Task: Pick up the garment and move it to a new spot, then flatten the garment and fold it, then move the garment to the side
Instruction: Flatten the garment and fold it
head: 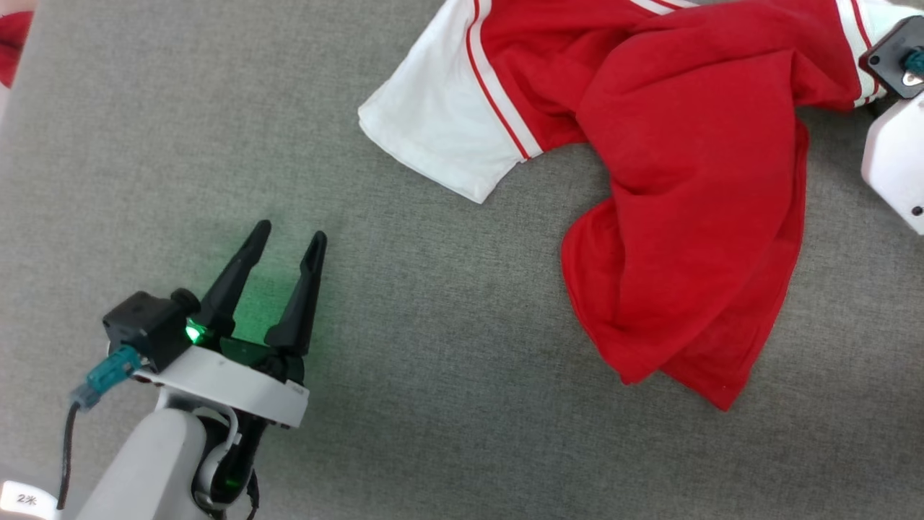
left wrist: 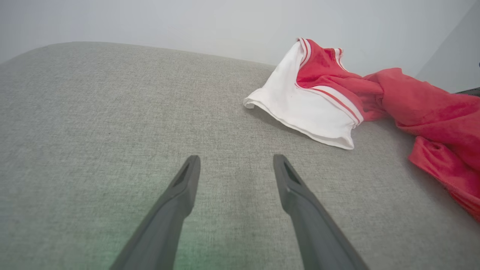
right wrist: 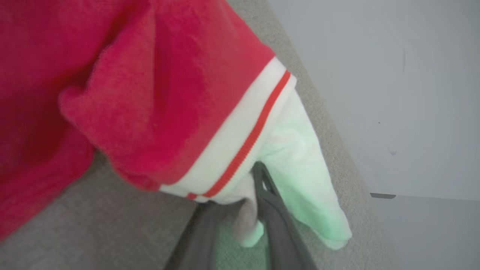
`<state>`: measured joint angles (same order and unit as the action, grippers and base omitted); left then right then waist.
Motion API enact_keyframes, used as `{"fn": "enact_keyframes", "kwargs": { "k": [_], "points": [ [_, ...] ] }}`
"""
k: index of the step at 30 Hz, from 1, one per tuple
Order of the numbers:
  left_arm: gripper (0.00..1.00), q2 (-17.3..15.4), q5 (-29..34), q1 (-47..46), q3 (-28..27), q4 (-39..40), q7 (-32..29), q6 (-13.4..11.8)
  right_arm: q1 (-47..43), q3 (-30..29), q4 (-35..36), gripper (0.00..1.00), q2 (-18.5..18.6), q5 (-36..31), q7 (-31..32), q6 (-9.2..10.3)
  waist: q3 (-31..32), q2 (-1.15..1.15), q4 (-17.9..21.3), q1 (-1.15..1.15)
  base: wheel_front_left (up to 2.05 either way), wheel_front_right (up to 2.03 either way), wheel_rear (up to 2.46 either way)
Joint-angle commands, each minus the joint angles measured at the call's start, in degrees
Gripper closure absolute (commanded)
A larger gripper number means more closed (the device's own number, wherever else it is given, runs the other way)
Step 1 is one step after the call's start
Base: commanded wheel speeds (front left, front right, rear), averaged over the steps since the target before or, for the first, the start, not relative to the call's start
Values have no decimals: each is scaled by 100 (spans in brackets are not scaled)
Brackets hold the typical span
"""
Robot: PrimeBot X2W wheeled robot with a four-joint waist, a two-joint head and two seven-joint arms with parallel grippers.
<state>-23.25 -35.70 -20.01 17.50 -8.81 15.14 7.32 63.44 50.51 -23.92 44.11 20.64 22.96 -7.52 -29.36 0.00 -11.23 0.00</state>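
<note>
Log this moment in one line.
left hand: open, over grey surface | right hand: straddling garment sleeve end, grip unclear | garment: crumpled

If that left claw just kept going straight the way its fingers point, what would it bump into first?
Probably the grey surface: the left gripper seems to tilt slightly down at bare fabric. The white sleeve of the garment lies right of that line, though depth is unclear.

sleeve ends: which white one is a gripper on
The sleeve end at the head view's right edge, between the right gripper's fingers. The other sleeve end lies apart from the open left gripper.
</note>
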Motion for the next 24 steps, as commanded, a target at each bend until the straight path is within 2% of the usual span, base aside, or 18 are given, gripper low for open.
{"fn": "enact_keyframes", "kwargs": {
  "k": [1,7,13,19,24],
  "points": [
    [0,13,30,-39,-14,-1,-4,19,25,26,-62,100,-33,-32,-48,6,-17,0,33,0,0,0,0],
    [0,-80,-39,113,-99,9,-4,23,-199,-80,165,100,-70,-83,-253,6,78,0,215,0,0,0,0],
    [0,-123,-42,236,-187,92,-4,24,-874,-329,823,100,173,-46,-114,6,220,0,420,0,0,0,0],
    [0,-180,-61,334,-250,148,-4,20,-1866,-976,1597,100,412,-22,184,6,286,0,572,0,0,0,0],
    [0,-236,-87,417,-344,192,-4,20,-2858,-1680,2171,100,420,-90,469,6,329,0,655,0,0,0,0]
  ]
}}
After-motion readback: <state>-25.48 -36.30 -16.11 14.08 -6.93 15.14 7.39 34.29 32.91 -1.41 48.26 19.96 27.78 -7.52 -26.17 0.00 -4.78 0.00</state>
